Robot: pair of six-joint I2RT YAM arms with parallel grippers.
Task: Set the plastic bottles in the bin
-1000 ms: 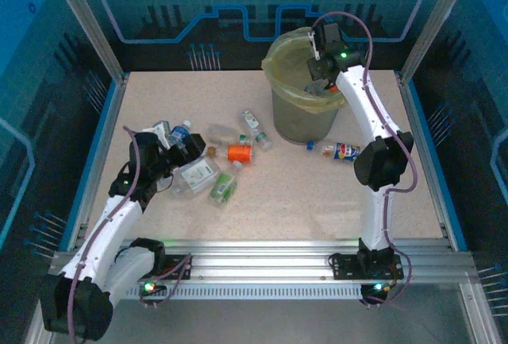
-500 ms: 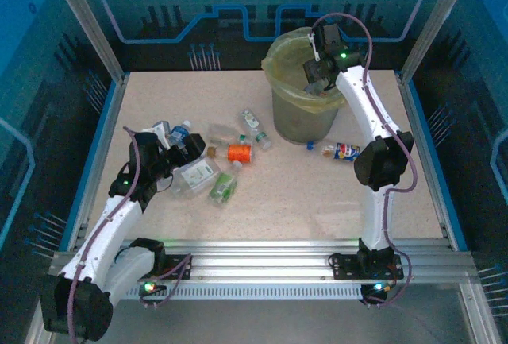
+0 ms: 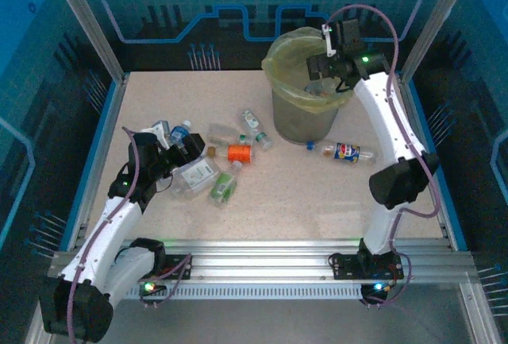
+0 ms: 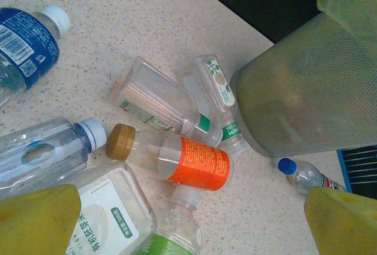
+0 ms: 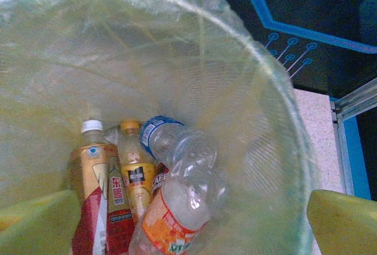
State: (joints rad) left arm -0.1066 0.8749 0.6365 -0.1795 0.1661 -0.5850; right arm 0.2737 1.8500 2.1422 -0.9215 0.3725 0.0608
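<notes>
**Right side.** Right fingers are being held spread wide over the mouth of the bin, grasping nothing. Bottles are lying in the liner below: a red-and-gold bottle, a yellow bottle, a blue-label clear bottle and an orange-banded bottle.

**Left side.** Left fingers are being held released as well, well above the pile on the left of the table, with nothing between them.

**Step, as judged.**
- A drop is being finished on the right and a pick is being lined up on the left.
- The right arm is best being lifted straight up before it is swung away. The liner rim is standing close by the fingers and could be snagged.
- On the left, a bottle at the pile's edge is being favoured over one in the middle.
- It is best being taken across the body rather than the cap, since round plastic is likely to roll or squirt out.

**Around.**
- An orange bottle is lying mid-pile, packed close between a square white-label bottle and a flat clear bottle.
- A blue-label bottle is lying at the pile's far left.
- A green-marked bottle is lying right by the bin's wall.
- A lone blue-capped bottle is lying just near-right of the bin, apart from the rest.

**In the way.** Crowding is being judged the main hindrance, as closing fingers could nudge the neighbouring bottles.
</notes>
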